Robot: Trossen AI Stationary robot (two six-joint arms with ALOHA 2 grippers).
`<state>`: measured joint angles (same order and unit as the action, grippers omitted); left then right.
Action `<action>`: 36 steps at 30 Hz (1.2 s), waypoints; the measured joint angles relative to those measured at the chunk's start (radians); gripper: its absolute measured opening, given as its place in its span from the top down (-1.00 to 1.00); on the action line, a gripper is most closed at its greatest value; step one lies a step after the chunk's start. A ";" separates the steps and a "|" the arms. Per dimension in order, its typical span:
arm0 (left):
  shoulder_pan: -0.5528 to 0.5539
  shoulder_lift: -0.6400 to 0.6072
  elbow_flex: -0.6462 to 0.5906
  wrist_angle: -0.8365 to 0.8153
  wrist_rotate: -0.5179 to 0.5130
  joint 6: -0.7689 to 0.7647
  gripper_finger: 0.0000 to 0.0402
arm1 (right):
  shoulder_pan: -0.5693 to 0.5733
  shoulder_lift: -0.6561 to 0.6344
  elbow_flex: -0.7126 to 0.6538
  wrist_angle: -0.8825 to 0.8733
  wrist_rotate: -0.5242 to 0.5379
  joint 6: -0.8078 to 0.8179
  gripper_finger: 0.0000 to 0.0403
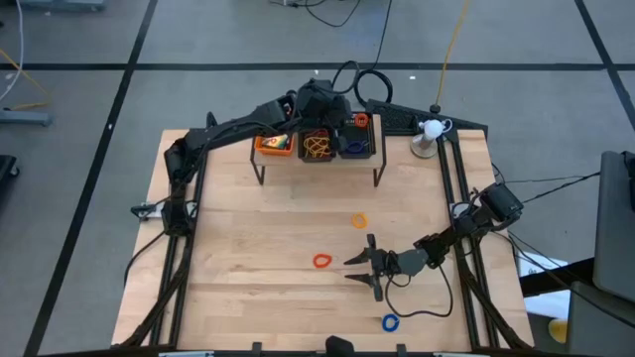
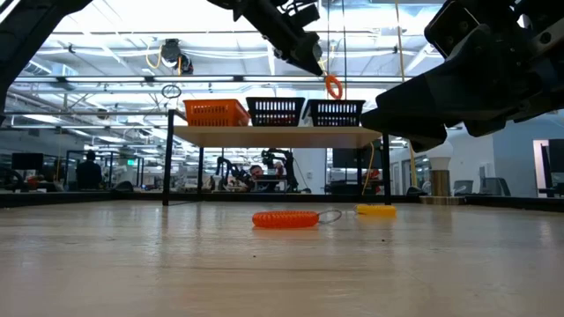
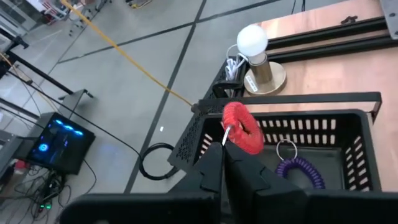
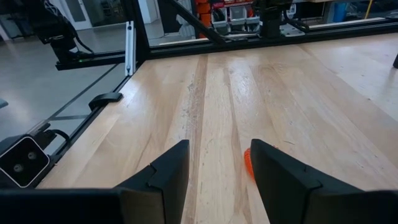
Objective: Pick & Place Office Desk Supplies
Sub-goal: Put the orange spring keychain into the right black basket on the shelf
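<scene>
My left gripper (image 1: 354, 121) reaches over the raised shelf (image 1: 317, 164) at the table's far side, shut on a red coil ring (image 3: 243, 127) above the right black bin (image 3: 348, 121). A purple coil ring (image 3: 302, 172) lies in that bin. The middle black bin (image 1: 317, 146) holds tan bands, and yellow-green boxes lie in the orange bin (image 1: 274, 144). On the table lie a red ring (image 1: 321, 261), a yellow-orange ring (image 1: 358, 220) and a blue ring (image 1: 390, 321). My right gripper (image 1: 355, 270) rests low and open just right of the red ring (image 4: 247, 160). My left gripper pinches the red coil ring at its edge (image 3: 227, 134), where a small silver piece shows, between its two fingertips. The fingers slant down from the table's near left. The ring hangs below the fingertips (image 2: 333, 86), lifted clear above the right black bin.
A white bulb-shaped object on a round base (image 1: 429, 131) stands at the shelf's right end. Dark rails (image 1: 458, 188) run along both table sides. Bare wood lies between the shelf and the rings.
</scene>
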<state>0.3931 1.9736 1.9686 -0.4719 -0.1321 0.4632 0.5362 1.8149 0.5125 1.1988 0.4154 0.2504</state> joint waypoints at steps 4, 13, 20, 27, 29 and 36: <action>-0.003 0.000 0.000 -0.004 0.002 -0.001 0.79 | 0.000 0.000 0.000 0.000 0.000 0.000 0.21; -0.018 -0.016 0.000 -0.067 0.016 -0.048 0.27 | 0.000 0.000 0.000 0.000 -0.001 0.000 0.21; -0.131 -0.099 0.000 -0.400 0.133 -0.026 0.19 | 0.000 0.000 0.000 -0.013 -0.001 0.000 0.21; -0.327 -0.124 0.000 -0.698 0.130 -0.169 0.24 | 0.000 0.000 0.000 -0.022 -0.001 0.002 0.21; -0.385 -0.123 -0.014 -0.726 0.115 -0.209 0.23 | 0.000 0.000 0.000 -0.023 -0.001 0.003 0.21; -0.555 -0.124 -0.143 -0.645 0.001 -0.352 0.23 | 0.000 0.000 0.000 -0.022 -0.001 0.019 0.21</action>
<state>-0.1620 1.8501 1.8258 -1.1167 -0.1312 0.1109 0.5365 1.8145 0.5129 1.1768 0.4145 0.2690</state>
